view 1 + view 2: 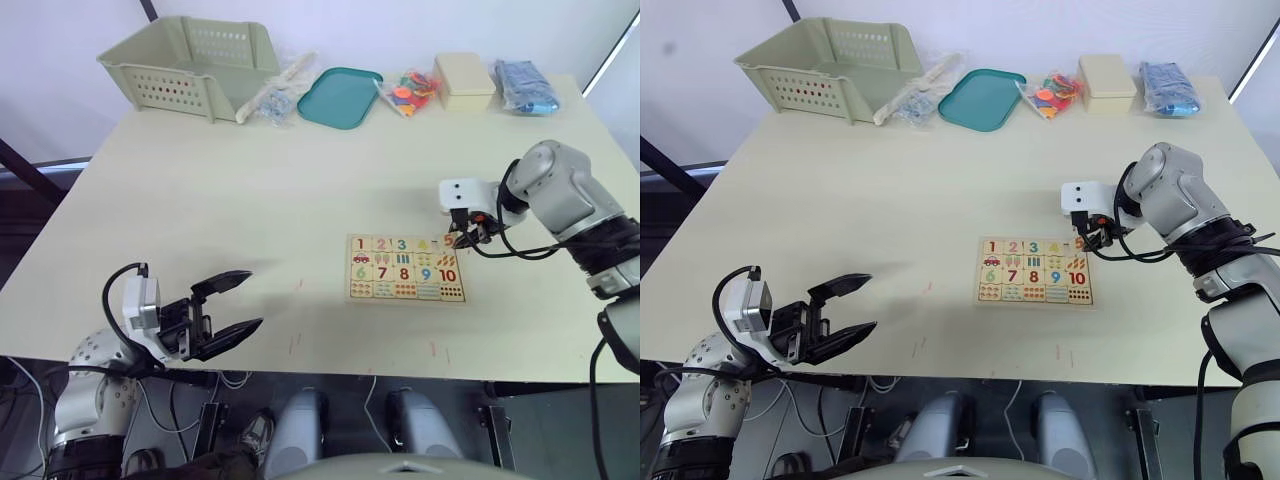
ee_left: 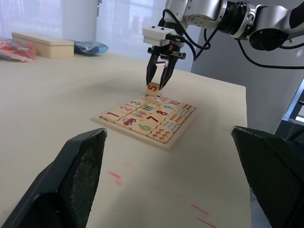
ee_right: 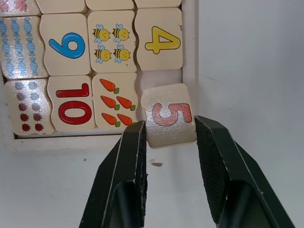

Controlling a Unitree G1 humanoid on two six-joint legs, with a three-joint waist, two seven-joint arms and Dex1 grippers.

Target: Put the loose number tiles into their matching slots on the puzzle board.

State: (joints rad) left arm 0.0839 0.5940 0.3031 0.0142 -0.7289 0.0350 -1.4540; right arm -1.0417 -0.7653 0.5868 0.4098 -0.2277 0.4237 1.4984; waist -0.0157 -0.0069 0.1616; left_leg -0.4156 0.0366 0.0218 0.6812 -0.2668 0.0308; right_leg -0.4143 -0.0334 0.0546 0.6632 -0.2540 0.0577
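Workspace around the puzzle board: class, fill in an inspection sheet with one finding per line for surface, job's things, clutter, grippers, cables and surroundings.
Surface: pale table with small red marks near the front edge.
Job's things: puzzle board has tiles 1 to 4 seated in its top row; the 5 tile is tilted over the corner slot, not yet flat.
Clutter: basket, teal tray, cream box and bagged items along the far edge.
Grippers: right gripper grips the 5 tile; left gripper open, holding nothing.
Cables: black cables loop at both wrists.
Surroundings: white wall behind.
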